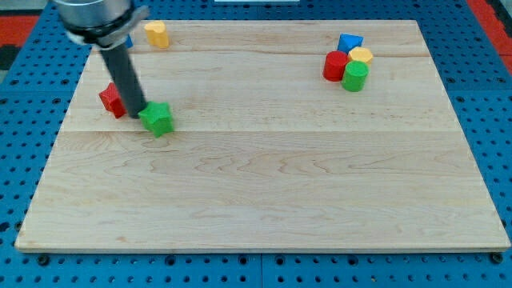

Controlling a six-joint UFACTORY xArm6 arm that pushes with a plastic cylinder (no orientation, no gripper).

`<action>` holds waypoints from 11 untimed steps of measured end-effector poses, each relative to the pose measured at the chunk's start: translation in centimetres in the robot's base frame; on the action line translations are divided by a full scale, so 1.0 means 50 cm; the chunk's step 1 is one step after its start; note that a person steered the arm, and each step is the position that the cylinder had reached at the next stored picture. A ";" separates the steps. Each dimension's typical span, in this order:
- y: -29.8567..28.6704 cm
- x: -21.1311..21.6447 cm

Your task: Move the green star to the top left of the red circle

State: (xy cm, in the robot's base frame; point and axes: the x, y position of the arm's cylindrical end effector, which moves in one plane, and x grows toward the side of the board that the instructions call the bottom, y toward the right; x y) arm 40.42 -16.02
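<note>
At the tabletop's (256, 192) left side, our tip (140, 114) touches the green star (158, 118); no claw is visible. We note the red circle (335, 66) far right.

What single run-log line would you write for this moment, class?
tip: touching green star block on its left | red circle block: far right, in cluster | star not yet top-left of it | wooden board
</note>
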 end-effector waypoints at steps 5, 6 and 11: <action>0.218 -0.030; 0.328 -0.136; 0.310 -0.005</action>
